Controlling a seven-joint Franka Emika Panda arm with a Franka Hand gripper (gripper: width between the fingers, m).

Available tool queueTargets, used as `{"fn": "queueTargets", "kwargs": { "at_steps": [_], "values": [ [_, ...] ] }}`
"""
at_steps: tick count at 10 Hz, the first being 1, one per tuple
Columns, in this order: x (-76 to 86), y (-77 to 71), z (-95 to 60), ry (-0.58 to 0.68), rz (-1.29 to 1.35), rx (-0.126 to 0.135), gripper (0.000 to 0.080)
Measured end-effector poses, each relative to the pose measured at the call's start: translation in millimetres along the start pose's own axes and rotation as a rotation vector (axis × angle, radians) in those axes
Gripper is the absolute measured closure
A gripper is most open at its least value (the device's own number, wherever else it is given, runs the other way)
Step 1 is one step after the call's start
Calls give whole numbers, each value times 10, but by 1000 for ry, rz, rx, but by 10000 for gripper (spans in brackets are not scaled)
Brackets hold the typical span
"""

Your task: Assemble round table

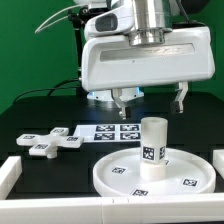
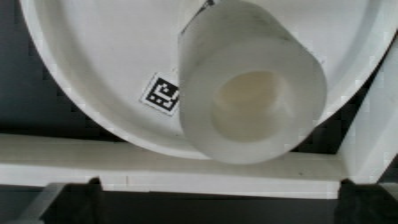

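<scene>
Now claw [image 1: 151,100] wide, empty, above post [image 1: 152,150] upright on disc [image 1: 110,178].

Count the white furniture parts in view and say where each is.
3. The round disc lies in the foreground; the post stands upright on it; the cross-shaped foot piece lies flat at the exterior view's left. None seems hidden.
</scene>
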State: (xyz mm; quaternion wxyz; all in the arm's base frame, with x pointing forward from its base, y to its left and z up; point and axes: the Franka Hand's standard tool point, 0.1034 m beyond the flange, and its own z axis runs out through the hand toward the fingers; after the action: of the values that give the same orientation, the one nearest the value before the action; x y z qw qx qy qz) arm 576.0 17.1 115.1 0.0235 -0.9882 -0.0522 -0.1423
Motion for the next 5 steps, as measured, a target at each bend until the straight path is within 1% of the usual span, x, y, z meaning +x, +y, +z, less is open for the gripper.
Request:
{"fn": "queueTargets", "kwargs": {
  "at_steps": [1,2,3,4,5],
  "values": [
    [-8,31,1,0,2,-3,151],
    [-50,-24,22,-26,18,5,151],
    [-111,-85,33,-105,24,29,151],
    [-89,-99,10,-158,25,46,151],
    [-118,-138,-2,-245,24,66,151]
  ]
}}
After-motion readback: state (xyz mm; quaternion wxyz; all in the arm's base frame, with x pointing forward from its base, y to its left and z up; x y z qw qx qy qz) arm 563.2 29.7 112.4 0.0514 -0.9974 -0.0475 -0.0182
